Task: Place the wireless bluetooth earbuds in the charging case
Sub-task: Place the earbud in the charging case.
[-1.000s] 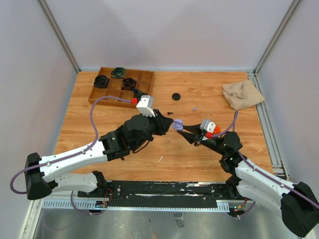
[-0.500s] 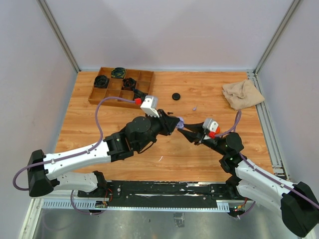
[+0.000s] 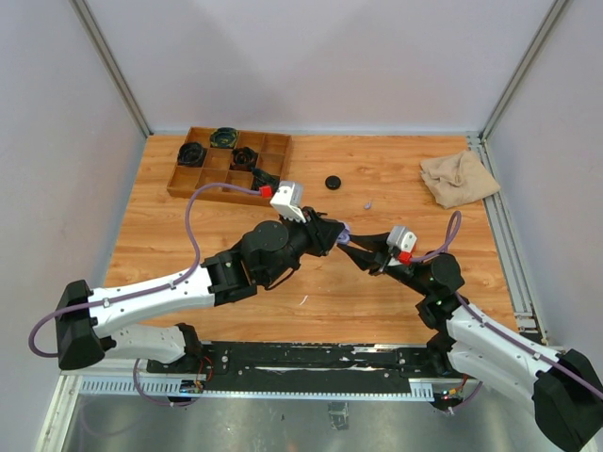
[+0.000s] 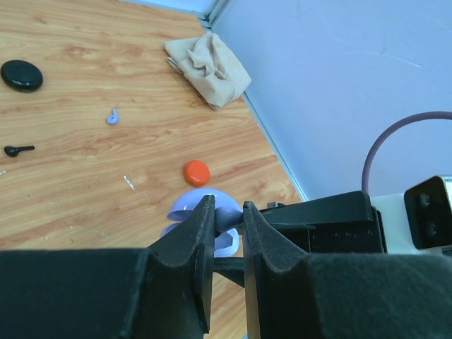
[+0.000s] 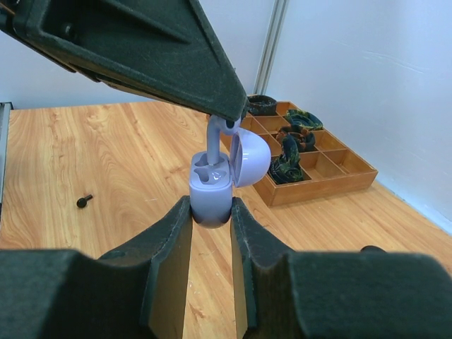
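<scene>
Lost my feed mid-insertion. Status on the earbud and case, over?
Left fingers shut on lavender earbud, stem down in the socket. Right fingers shut on open lavender case. Nothing in the way.

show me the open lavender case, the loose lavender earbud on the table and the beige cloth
open lavender case [image 5: 210, 201]: right wrist view, front of its lower shell
loose lavender earbud [image 4: 112, 117]: left wrist view, its rounded body
beige cloth [image 3: 458, 179]: top external view, middle of the crumpled fabric

lavender earbud [image 5: 213, 145]: largely hidden in left claw [image 4: 227, 212] | tray items [image 3: 193, 153]: perhaps cables, unclear
</scene>
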`<state>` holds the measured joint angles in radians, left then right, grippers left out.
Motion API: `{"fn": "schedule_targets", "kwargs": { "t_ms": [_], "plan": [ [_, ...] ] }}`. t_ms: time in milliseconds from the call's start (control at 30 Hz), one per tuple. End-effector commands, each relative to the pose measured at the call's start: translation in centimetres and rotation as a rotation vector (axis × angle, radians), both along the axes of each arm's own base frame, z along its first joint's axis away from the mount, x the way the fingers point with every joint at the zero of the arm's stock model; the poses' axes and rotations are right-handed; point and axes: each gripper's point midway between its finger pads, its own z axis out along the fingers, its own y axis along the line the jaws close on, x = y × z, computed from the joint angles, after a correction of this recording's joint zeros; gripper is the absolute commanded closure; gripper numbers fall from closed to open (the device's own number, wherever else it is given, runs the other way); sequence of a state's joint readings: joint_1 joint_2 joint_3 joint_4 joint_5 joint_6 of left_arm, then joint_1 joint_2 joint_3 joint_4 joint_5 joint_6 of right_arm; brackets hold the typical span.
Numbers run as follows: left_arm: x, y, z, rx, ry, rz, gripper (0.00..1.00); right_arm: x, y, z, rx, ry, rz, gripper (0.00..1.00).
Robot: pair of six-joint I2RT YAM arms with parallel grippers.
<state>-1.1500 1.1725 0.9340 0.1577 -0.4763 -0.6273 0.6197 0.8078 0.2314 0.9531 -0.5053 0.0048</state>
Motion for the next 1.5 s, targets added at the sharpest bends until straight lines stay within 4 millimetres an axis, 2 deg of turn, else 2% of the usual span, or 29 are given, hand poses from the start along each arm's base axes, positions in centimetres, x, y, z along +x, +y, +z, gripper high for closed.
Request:
{"fn": "schedule_targets", "kwargs": {
  "t_ms": [0, 567, 833, 1067, 1167, 1367, 1467],
  "plan": [
    [-0.3, -0.5, 0.0, -0.008, -0.019, -0.009, 0.89, -0.8, 0.0, 1.3, 0.045, -0.04, 0.015, 0.99],
    [-1.0, -0.6, -1.0, 0.026, -0.022, -0.029, 0.87, -0.7, -0.2, 1.6, 0.061, -0.046, 0.007, 0.99],
    [-1.0, -0.6, -0.8, 0.033, -0.027, -0.03, 0.68, -0.8, -0.1, 1.6, 0.062, -0.046, 0.011, 0.99],
    [-1.2, 0.2, 0.3, 0.031, -0.059, -0.032, 0.52, -0.7, -0.1, 1.4, 0.062, -0.037, 0.013, 0.99],
    [-1.5, 0.9, 0.7, 0.032, -0.083, -0.036, 0.43, -0.7, -0.1, 1.4, 0.063, -0.028, 0.014, 0.99],
    [-1.6, 3.6, 1.1, 0.054, -0.159, -0.001, 0.26, -0.6, -0.1, 1.4, 0.063, -0.01, 0.013, 0.99],
    [-1.7, 4.5, 0.8, 0.087, -0.206, -0.01, 0.24, -0.6, 0.0, 1.6, 0.063, 0.004, 0.015, 0.99]
  ]
}}
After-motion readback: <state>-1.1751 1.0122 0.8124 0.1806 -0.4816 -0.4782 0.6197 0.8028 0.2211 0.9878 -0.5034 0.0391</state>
